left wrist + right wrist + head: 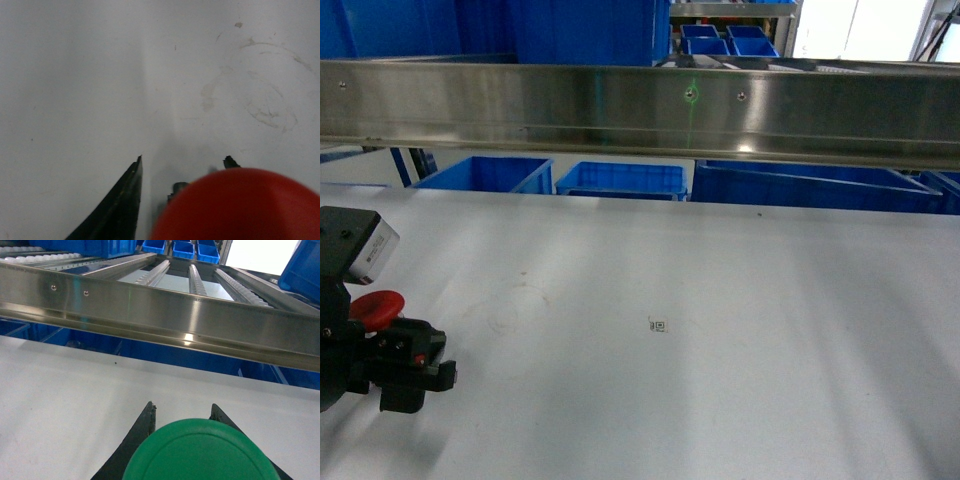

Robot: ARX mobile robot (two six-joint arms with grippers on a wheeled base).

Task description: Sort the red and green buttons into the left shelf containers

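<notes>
Two buttons were in hand, one per arm. Head view: the black left gripper (395,365) sat low at the left edge of the white tabletop (720,330), clamped on the red mushroom-capped push-button (375,305); the right gripper was out of frame. Beyond the horizontal brushed-steel rail (640,105) stood large deep blue plastic bins (485,173), their interiors hidden from this angle, so their contents could not be told.

Left wrist view: the red cap (240,205) filled the lower right, seated between the dark fingers (122,205) above scuffed tabletop.

Right wrist view: the right gripper (182,412) was closed around the green round-capped push-button (200,452), its two black fingertips flanking the cap. Ahead lay the steel rail and, beneath it, blue bin walls (150,350); small shallow blue trays (182,247) sat far back on the roller shelf.

Carrying well probably meant keeping both grips firm, clearing the rail, and releasing each colour over its own left bin.
</notes>
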